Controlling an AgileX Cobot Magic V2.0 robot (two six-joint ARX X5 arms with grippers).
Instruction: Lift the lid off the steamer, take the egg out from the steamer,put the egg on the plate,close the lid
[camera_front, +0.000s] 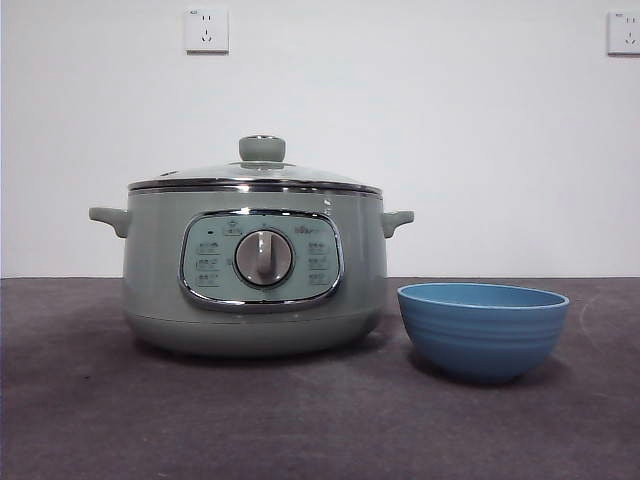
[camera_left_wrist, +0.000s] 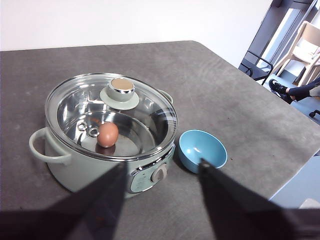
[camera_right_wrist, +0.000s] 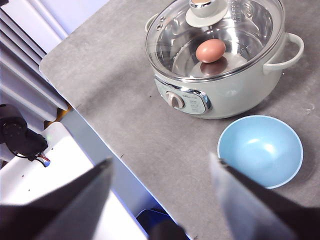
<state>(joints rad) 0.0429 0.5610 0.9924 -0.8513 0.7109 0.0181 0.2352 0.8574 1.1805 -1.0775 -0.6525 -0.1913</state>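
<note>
Blue plate (camera_front: 483, 330) empty beside lidded steamer (camera_front: 255, 270), brown egg (camera_left_wrist: 107, 134) inside

No text can be read with certainty. Small pale markings are printed on the control panel (camera_front: 261, 259) of the steamer (camera_front: 256, 265), in two columns on either side of the silver dial (camera_front: 264, 258), with a tiny logo-like mark above the right column; all are too small to be made out.
</note>
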